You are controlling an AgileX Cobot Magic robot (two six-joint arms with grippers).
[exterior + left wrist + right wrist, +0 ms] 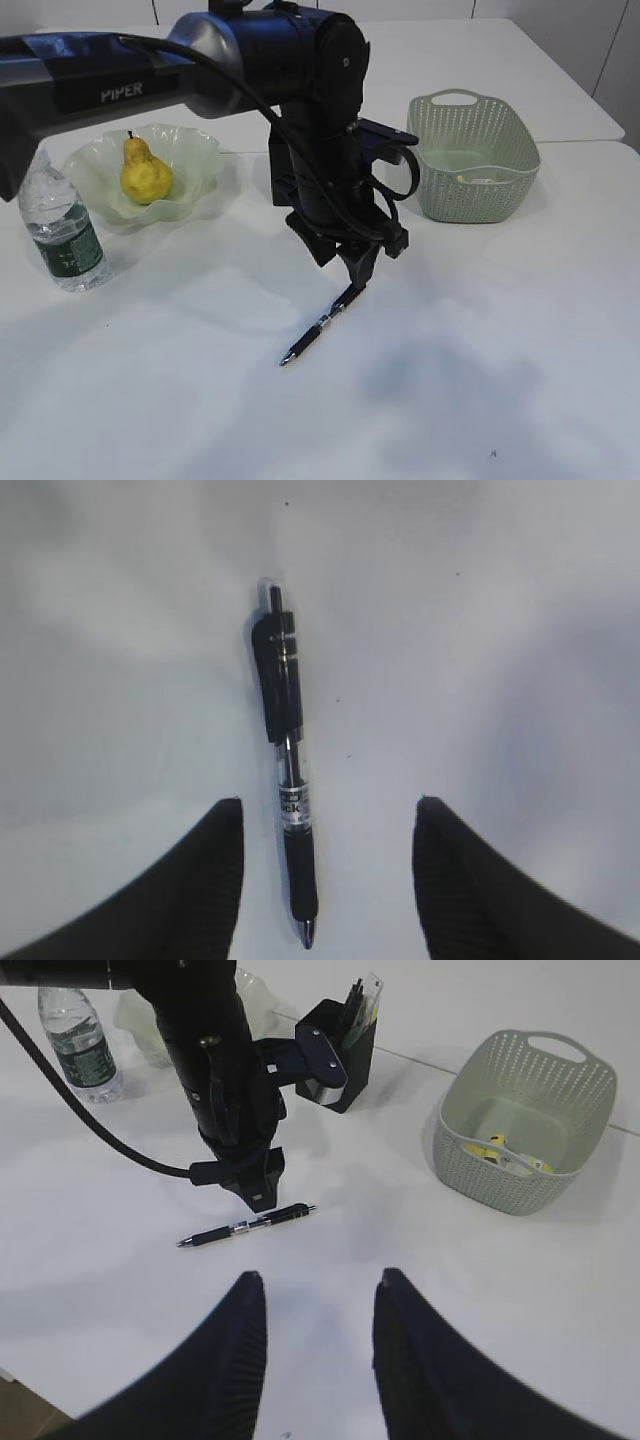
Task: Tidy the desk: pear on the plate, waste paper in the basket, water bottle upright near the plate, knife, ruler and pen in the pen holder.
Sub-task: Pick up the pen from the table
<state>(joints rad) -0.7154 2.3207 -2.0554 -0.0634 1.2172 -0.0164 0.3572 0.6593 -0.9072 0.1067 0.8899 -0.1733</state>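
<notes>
Pen [289, 770] lies flat on the counter [480, 360], below the parted fingers of the left tool [328, 825], which holds nothing. Judged light, stiff, slick; take it mid-barrel, across its length. Right tool [318, 1290] stands open, empty, well back.

Exterior view: looks down at a slant from about chest height across the desk [480, 380], facing the pen [318, 331] at mid-frame, with the plate [195, 150] at left and the basket [475, 160] at right.

Left wrist view: points straight down, very close above the pen [288, 770], framed by two dark fingers [200, 880].

Right wrist view: set farther back and higher, tilted down toward the left arm [225, 1090], pen [248, 1226], basket [530, 1130] and pen holder [345, 1045].

Shared by all three: pen and desk.
</notes>
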